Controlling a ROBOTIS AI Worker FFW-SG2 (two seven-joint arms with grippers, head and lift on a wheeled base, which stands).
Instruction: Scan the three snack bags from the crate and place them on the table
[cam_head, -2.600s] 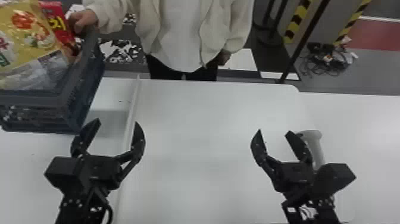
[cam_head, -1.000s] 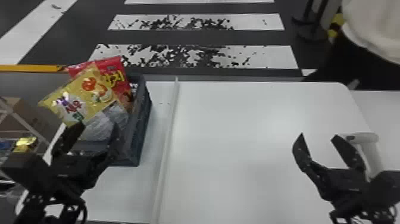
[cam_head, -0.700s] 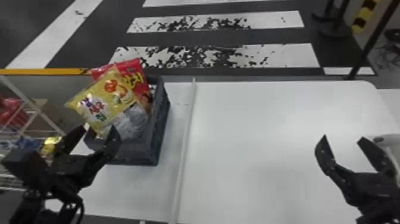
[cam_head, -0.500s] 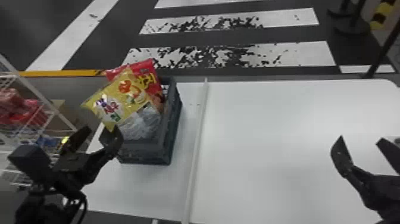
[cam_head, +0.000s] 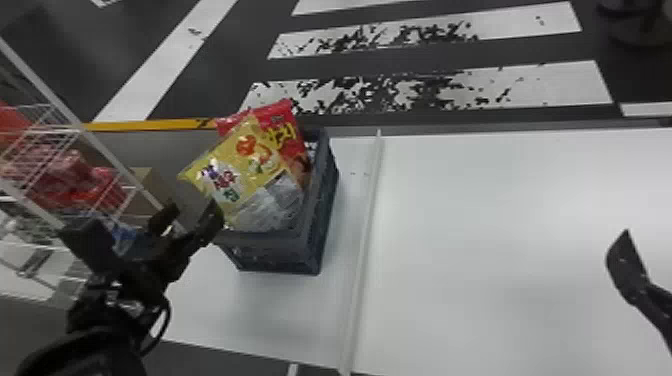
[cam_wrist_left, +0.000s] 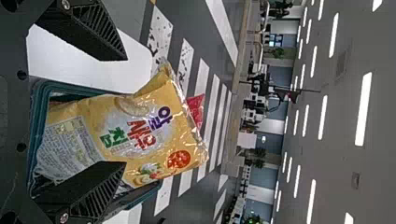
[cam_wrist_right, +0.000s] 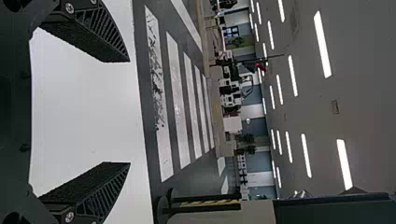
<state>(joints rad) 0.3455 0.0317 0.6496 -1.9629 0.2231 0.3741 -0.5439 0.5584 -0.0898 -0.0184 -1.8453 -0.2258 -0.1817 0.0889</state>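
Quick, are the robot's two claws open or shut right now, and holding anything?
Left gripper: open, holding nothing.
Right gripper: open, holding nothing.

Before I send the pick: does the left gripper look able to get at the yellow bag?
Probably yes: the left gripper is open near the crate, and the yellow bag sticks up out of it, nothing between. The red bag close behind might snag.
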